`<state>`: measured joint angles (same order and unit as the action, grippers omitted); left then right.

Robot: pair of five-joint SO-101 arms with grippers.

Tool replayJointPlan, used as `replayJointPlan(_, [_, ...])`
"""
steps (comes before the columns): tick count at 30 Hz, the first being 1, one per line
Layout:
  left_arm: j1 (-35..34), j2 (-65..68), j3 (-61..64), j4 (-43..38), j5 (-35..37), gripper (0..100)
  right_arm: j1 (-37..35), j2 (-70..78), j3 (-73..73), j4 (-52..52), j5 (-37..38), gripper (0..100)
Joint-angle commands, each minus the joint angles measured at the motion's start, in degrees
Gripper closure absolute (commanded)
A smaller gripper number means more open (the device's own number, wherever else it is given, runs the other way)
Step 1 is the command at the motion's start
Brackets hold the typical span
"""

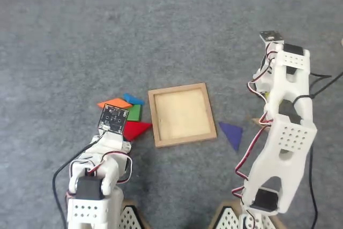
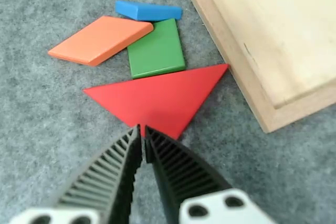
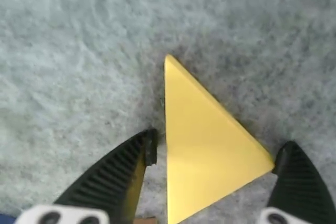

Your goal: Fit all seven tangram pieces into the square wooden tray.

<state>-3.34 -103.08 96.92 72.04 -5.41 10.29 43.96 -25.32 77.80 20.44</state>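
The square wooden tray (image 1: 152, 117) lies empty mid-table, its corner showing in the left wrist view (image 2: 236, 59). Left of it sit a red triangle (image 2: 157, 98), a green square (image 2: 156, 48), an orange parallelogram (image 2: 100, 39) and a blue piece (image 2: 148, 10). My left gripper (image 2: 142, 130) is shut, its tips at the near point of the red triangle, holding nothing. A purple triangle (image 1: 231, 132) lies right of the tray. My right gripper (image 3: 218, 148) is open, one finger on each side of a yellow triangle (image 3: 202, 145) flat on the mat.
Grey felt mat (image 1: 177, 41) covers the table, with bare room behind the tray. The right arm's white body (image 1: 284, 132) stands close to the purple triangle. A small brown bit (image 3: 146, 219) shows by the yellow triangle.
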Motion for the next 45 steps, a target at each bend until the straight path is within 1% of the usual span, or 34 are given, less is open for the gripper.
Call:
replayJointPlan(1, [-0.4,-1.2,-0.5,0.3,0.5,98,1.7,0.2,-2.0,0.7,0.6,71.5])
replayJointPlan(3, [-0.4,-1.2,-0.5,0.3,0.5,98,1.8,1.0,-2.4,1.5,0.7,74.2])
replayJointPlan(7, [-0.4,-1.2,-0.5,0.3,0.5,98,1.8,1.2,-2.4,1.8,0.7,72.8])
replayJointPlan(12, [-0.4,-1.2,-0.5,0.3,0.5,98,1.9,1.2,-2.4,1.7,0.4,73.7])
replayJointPlan(16, [-0.4,-1.2,-0.5,0.3,0.5,98,1.9,1.1,-2.4,1.4,0.3,80.0])
replayJointPlan(26, [-0.4,-1.2,-0.5,0.3,0.5,98,1.3,-6.2,-2.3,4.2,0.1,79.4])
replayJointPlan(29, [-0.4,-1.2,-0.5,0.3,0.5,98,0.1,-8.1,-2.3,5.8,0.1,79.4])
replayJointPlan(36, [-0.4,-1.2,-0.5,0.3,0.5,98,-3.7,-13.4,-2.3,8.5,-2.7,79.4])
replayJointPlan(39, [-0.4,-1.2,-0.5,0.3,0.5,98,-7.3,-16.2,-2.3,10.8,-2.6,79.4])
replayJointPlan(42, [-0.4,-1.2,-0.5,0.3,0.5,98,-12.2,-19.4,-2.1,13.8,-1.7,79.4])
replayJointPlan(45, [-0.4,-1.2,-0.5,0.3,0.5,98,-16.7,-22.9,-2.0,16.3,2.4,79.4])
